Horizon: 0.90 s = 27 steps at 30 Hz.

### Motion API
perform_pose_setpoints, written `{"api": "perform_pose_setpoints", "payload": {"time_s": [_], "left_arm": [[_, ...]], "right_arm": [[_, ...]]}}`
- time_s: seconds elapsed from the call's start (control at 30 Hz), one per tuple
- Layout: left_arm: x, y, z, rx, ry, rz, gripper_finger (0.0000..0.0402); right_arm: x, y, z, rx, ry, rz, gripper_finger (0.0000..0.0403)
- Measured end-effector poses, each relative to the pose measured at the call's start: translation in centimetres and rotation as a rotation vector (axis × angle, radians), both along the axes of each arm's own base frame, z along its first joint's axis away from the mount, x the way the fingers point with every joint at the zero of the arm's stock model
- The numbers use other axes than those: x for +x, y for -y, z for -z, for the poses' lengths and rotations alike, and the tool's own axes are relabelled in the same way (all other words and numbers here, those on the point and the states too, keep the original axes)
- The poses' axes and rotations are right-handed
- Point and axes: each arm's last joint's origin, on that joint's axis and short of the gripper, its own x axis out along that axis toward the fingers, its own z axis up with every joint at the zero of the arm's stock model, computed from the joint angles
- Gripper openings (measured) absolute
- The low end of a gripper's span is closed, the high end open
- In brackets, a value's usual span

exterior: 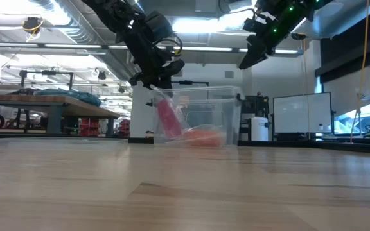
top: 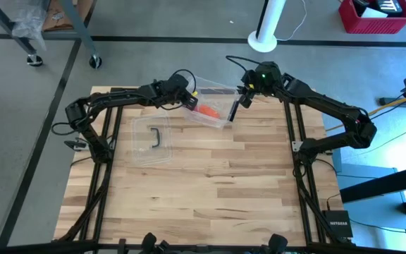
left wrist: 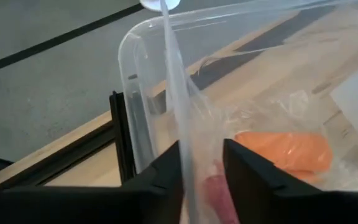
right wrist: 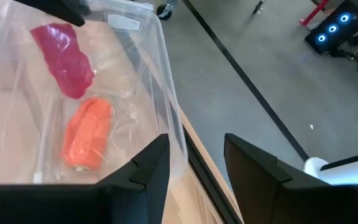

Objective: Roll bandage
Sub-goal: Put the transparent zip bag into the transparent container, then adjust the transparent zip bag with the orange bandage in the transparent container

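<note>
Fingers of the left gripper (left wrist: 202, 180) are opening at the upper edge of a crinkly clear plastic bag (left wrist: 253, 118), and inside that bag, just under the fingers, the bandage (right wrist: 63, 57) is seen as a small red cloth roll in a clear plastic bin (top: 213, 106) at the far edge of the pale wooden table (top: 210, 190). A smaller orange-red cloth lump (right wrist: 87, 132) is seen lying lower in the same bag, just beside the red roll. The right gripper (right wrist: 194, 165) is held spread apart and empty above the bin's rim, near the bag without touching it, and a flat clear plastic lid with a dark handle (top: 154, 137) is seen on the table beside the bin.
</note>
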Motion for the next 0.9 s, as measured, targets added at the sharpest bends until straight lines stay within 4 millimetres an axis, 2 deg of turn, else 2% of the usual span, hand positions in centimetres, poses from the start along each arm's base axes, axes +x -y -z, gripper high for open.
{"api": "perform_pose_setpoints", "payload": {"time_s": [0.1, 0.23, 0.37, 0.57, 0.73, 0.9], "left_arm": [[-0.4, 0.1, -0.5, -0.016, -0.007, 0.016, 0.0135], [-0.6, 0.7, -2.7, -0.04, -0.038, 0.083, 0.0171], [-0.2, 1.5, -5.1, -0.012, -0.061, 0.152, 0.0181], [1.6, 3.0, -7.9, 0.172, 0.002, 0.306, 0.0182], [2.5, 3.6, -8.1, 0.26, -0.015, 0.437, 0.0182], [3.8, 2.2, -5.7, 0.193, -0.015, 0.563, 0.0182]], "right_arm": [[0.0, 0.0, 0.0, -0.004, -0.003, -0.004, 0.0154], [0.0, 0.0, 0.1, -0.007, -0.016, -0.011, 0.0154], [0.0, -0.1, 0.1, 0.002, -0.012, -0.024, 0.0154], [-0.2, -0.2, 0.4, 0.034, -0.046, -0.031, 0.0154], [-0.3, -0.4, 1.5, 0.056, -0.076, -0.033, 0.0154], [-0.5, -0.5, 3.5, 0.06, -0.109, -0.047, 0.0154]]}}
